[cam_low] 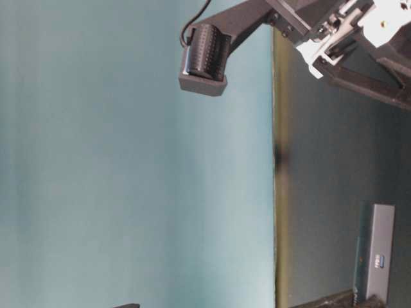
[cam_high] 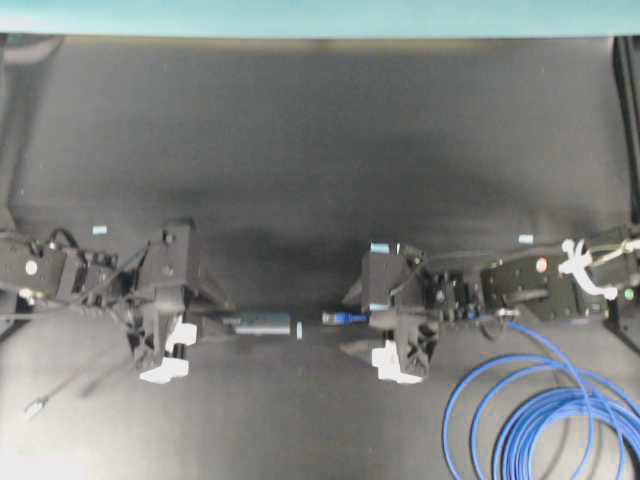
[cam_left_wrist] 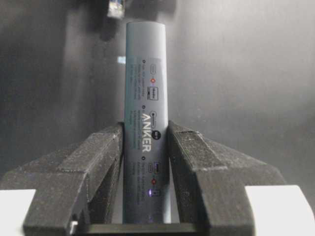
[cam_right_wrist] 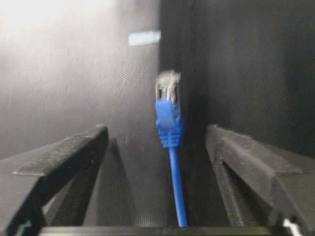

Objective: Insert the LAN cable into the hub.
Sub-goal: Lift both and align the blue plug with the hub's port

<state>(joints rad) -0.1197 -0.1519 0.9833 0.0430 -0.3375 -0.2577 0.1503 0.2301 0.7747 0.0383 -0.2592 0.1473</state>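
Note:
The hub (cam_high: 255,323) is a slim dark-grey bar lying level, with my left gripper (cam_high: 200,322) shut on its left end. In the left wrist view the hub (cam_left_wrist: 146,88) stands between the black fingers (cam_left_wrist: 106,147), which press on both its sides. The LAN cable's plug (cam_high: 335,317) points at the hub's free end across a small gap. In the right wrist view the blue cable (cam_right_wrist: 174,167) and its clear plug (cam_right_wrist: 168,88) lie between the jaws of my right gripper (cam_right_wrist: 157,135), which stand open and apart from it on both sides.
The blue cable's loops (cam_high: 540,420) lie at the lower right of the black mat. The hub's thin grey cord ends in a silver plug (cam_high: 35,407) at the lower left. A small white tab (cam_high: 300,327) sits at the hub's tip.

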